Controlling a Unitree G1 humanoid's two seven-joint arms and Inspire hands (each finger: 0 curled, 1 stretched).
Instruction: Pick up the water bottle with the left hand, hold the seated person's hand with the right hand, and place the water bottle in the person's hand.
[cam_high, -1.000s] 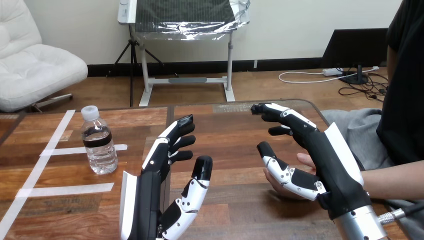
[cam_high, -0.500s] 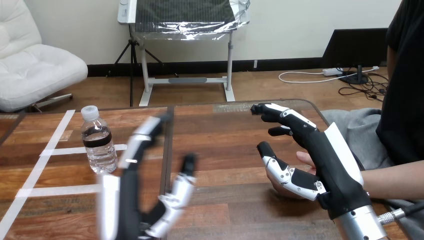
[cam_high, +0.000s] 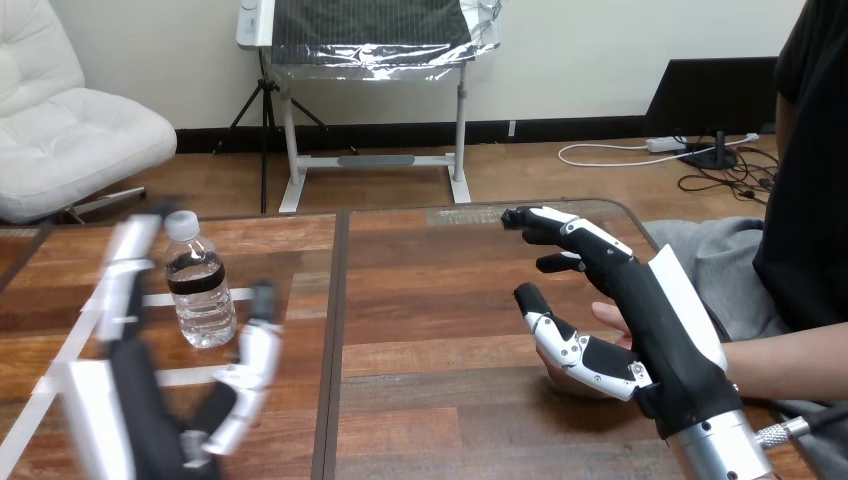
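Note:
A clear water bottle with a white cap and a dark label stands upright on the wooden table at the left. My left hand is open just in front of it, fingers to the bottle's left and thumb to its right, blurred by motion and not touching it. At the right my right hand is open, fingers stretched forward and thumb out. The person's hand lies palm up beneath it, mostly hidden; I cannot tell whether the two touch.
White tape strips mark the table's left part. A seam runs down the table's middle. The person's forearm comes in from the right edge.
My left hand has swept left from the table's middle to just in front of the bottle. My right hand and the person's hand have stayed still.

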